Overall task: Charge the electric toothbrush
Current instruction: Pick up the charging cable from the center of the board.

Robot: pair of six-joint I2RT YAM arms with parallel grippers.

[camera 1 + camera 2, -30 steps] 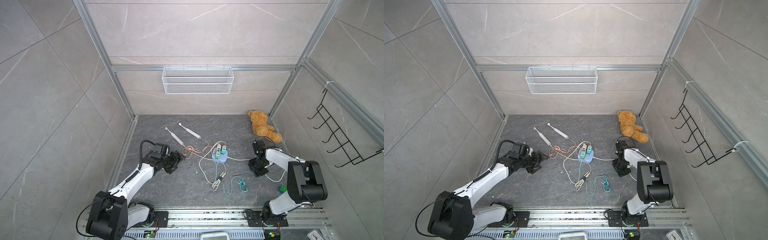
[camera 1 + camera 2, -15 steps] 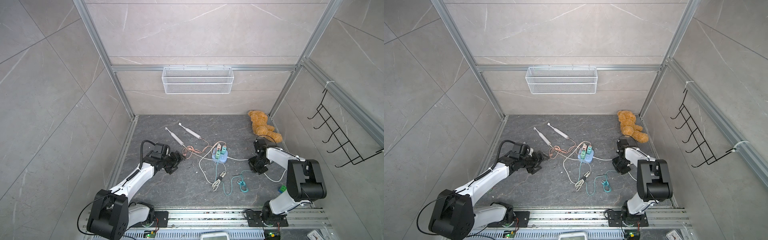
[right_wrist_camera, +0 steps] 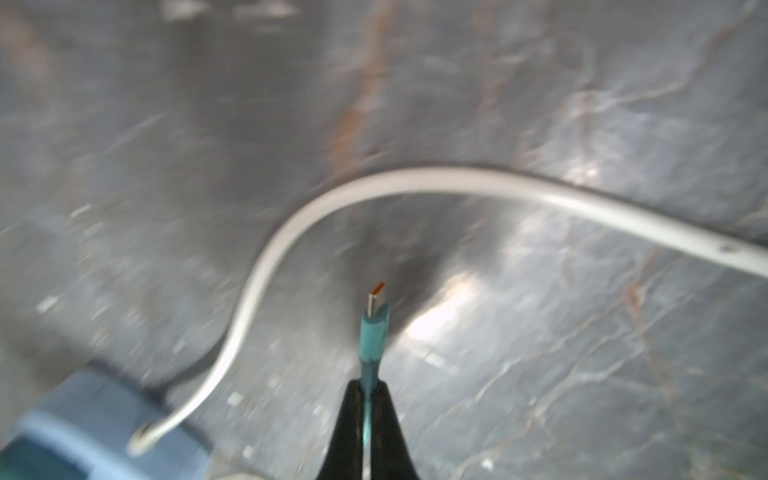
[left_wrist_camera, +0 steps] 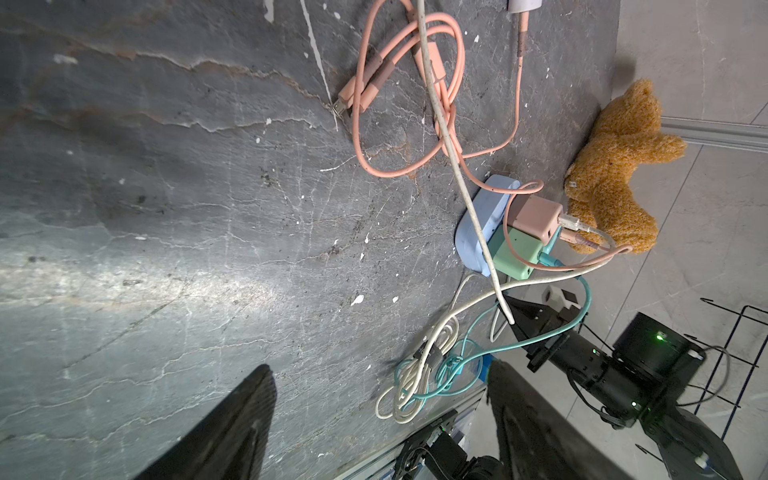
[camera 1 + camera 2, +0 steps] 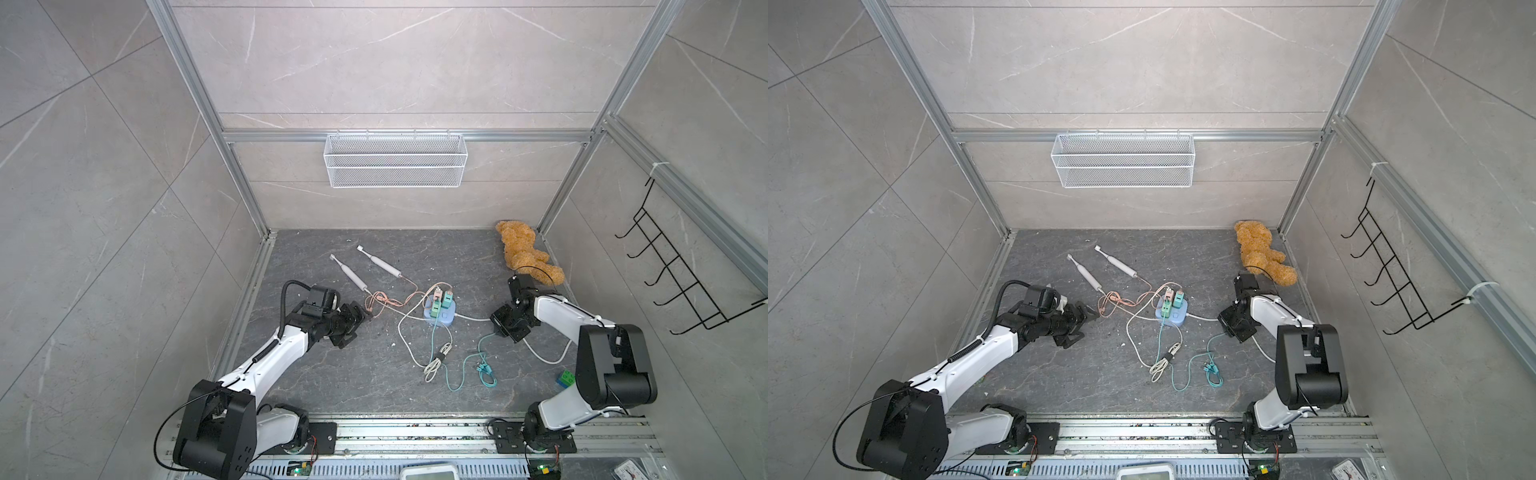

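At the left, the left arm hangs low over the dark stone tabletop. Its jaws are spread wide with nothing between them, just beside the looped salmon-pink cable. Behind those loops lie two slim grey-white electric toothbrushes. The left toothbrush has its base near the loops, and the right toothbrush has a pink lead that seems to be plugged into its base.

In the middle sits the pale blue power strip, carrying a pink charger block and a green charger block. A bundled white cable lies in front of it.

Further right, the right arm has its jaws pinched fully together on the teal charging cable, just behind its bare metal plug, which appears clear of the tabletop.

I judge the plug to be picked up. Next it must travel to another toothbrush, well apart beyond the strip, and line up with its base, probably while the left jaws steady the handle.

The thick white power cord curves right ahead of the plug, and the cable tangle lies between. The teal cable's slack is bunched, so it may run short.

Farthest right, the brown teddy bear and the green toy block lie out of the path
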